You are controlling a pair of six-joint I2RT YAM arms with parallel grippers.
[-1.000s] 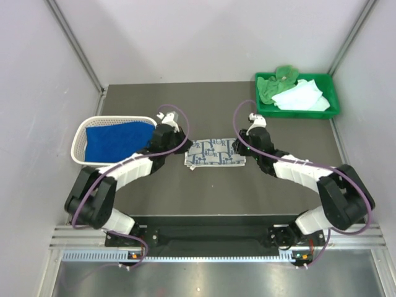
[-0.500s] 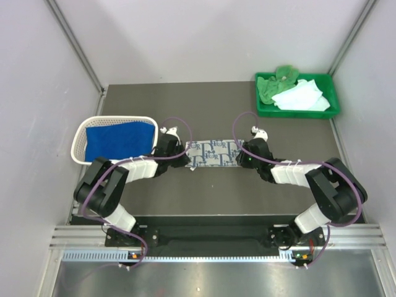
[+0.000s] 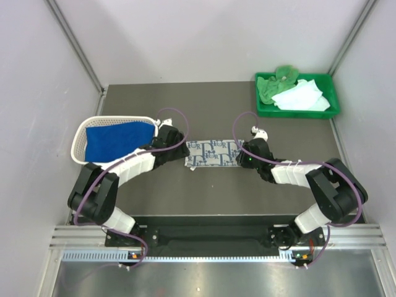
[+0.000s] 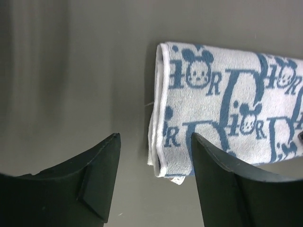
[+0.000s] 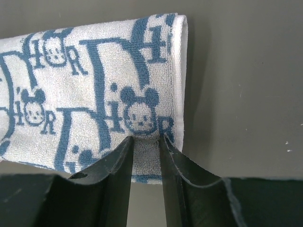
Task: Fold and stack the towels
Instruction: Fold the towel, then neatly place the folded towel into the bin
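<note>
At centre frame the left tool (image 4: 156,142) has just sprung apart and still straddles the left end of the folded patterned towel (image 3: 213,153), gripping nothing, so this fold doesn't look finished yet. The right tool (image 5: 146,139) stays pinched on the towel's right end, the cloth lying flat on the surface (image 3: 204,111). Farther back, a blue towel (image 3: 117,139) fills the basket (image 3: 77,139) at left.
</note>
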